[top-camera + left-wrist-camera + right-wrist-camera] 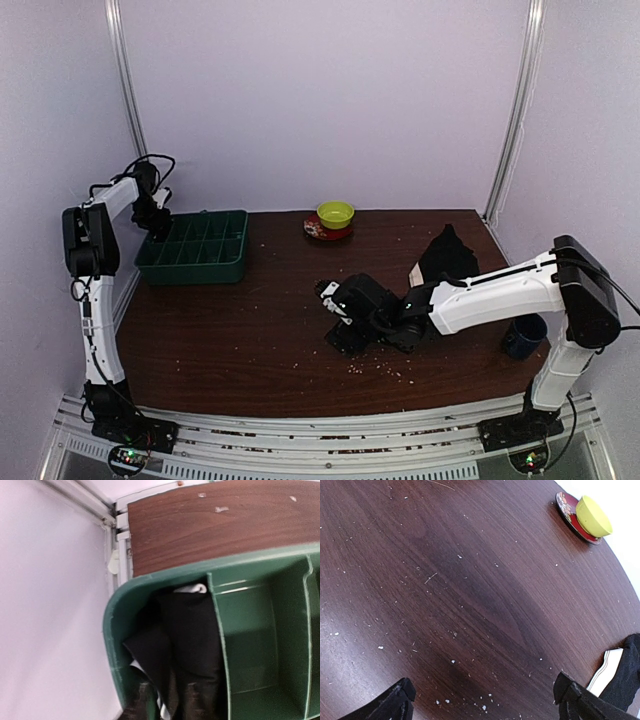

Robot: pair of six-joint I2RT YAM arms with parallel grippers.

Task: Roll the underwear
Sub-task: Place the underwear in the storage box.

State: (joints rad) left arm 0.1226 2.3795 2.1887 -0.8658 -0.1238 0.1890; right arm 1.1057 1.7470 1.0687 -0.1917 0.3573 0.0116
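The left claw [169, 702] hangs over a corner compartment at the left end of the green tray [215, 268]. 1 tucked underwear [190, 630], black with a white edge, is bunched inside. The dark fingers merge with the cloth, so I cannot tell whether they pinch it.

Mid-worktop [470, 580], the right claw [485, 702] stands wide with nothing in it, low over bare wood. Behind it a yellow-green bowl [335, 213] sits on a red saucer.

Further right lies the loose underwear [447, 255], heaped, with white trim showing. It looks light, limp and floppy. The firmer banded edge seems the best hold, and it probably needs flattening first.

The dark wood is speckled with crumbs, inside pale lilac walls.
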